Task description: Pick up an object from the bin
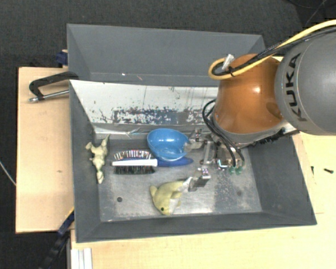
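in the camera view the arm [313, 83] comes in from the right, its orange cover [246, 100] hanging above the right half of the bin [235, 198]. the gripper [200, 170] sits low over the bin floor, right of centre, between a blue scoop [167, 143] up and to its left and a yellow toy [167, 197] down and to its left. its lower metal end lies just beside the toy's upper right edge; whether the two touch cannot be told. whether the gripper is spread or closed cannot be told either, and nothing is seen held in it. the yellow toy lies near the front wall, about mid-width. left of the scoop and touching its lower edge lies a brush [134, 162] with dark bristles. further left, near the left wall, lies a pale figure [98, 159], well apart from the gripper.
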Available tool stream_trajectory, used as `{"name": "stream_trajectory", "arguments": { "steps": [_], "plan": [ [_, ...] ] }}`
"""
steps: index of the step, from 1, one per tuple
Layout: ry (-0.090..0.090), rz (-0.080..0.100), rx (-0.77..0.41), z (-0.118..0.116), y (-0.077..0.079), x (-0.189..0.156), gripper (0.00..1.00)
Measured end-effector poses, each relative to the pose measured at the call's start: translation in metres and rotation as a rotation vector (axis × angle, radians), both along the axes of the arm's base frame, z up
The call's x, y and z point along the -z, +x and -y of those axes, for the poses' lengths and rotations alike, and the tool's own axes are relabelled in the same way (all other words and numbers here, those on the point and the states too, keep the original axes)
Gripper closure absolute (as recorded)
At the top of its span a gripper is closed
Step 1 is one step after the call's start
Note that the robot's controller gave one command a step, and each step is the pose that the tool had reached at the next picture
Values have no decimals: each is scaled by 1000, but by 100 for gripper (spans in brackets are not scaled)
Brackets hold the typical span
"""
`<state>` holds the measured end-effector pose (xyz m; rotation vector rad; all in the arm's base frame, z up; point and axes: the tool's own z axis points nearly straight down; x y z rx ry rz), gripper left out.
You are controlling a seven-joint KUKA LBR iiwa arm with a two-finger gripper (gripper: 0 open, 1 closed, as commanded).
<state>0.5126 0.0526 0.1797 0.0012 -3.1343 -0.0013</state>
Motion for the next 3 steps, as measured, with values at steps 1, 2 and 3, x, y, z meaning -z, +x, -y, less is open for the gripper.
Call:
{"name": "stream_trajectory", "arguments": {
  "steps": [1, 2, 3],
  "plan": [
    [1, 13, -62, -13, 55, 94, 0],
    [2, 20, -61, -13, 57, 85, 100],
    [1, 22, -67, -14, 57, -53, 100]
  ]
}}
